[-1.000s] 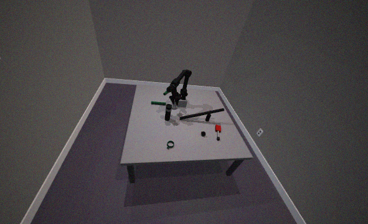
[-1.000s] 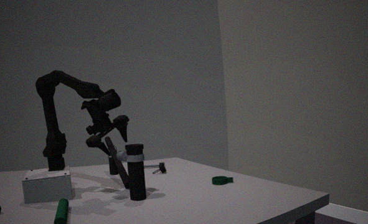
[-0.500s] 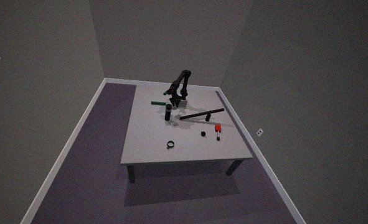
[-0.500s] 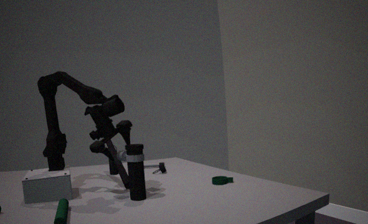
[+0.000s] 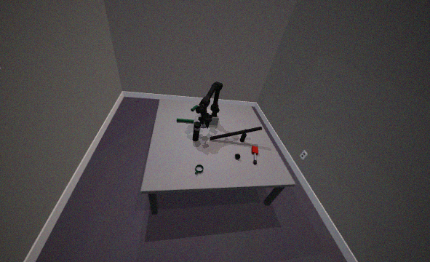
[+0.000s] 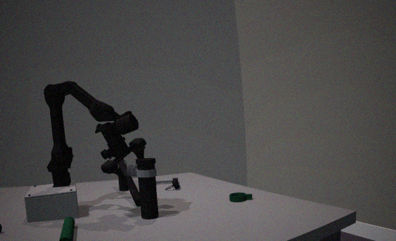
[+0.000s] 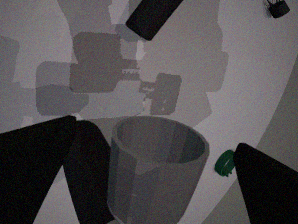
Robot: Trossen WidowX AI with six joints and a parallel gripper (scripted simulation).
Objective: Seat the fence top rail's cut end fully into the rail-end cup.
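While the gripper (image 6: 122,157) hangs wide open and holds nothing, the cup (image 7: 156,165) sits between its fingers, contact unclear.

Nearest in the exterior view lie 2 green cylinders (image 6: 67,228) beside the arm's grey base block (image 6: 51,202). Behind them stands the big post (image 6: 148,189), its pale band (image 6: 146,173) up near the post cap (image 6: 145,163). The rail (image 5: 236,133) slants away through a short post (image 5: 243,137), its cut end short of the cup. Farther off lie a green ring (image 5: 198,169), a small black cap (image 5: 237,156) and a red-handled tool (image 5: 255,151). No writing is readable.
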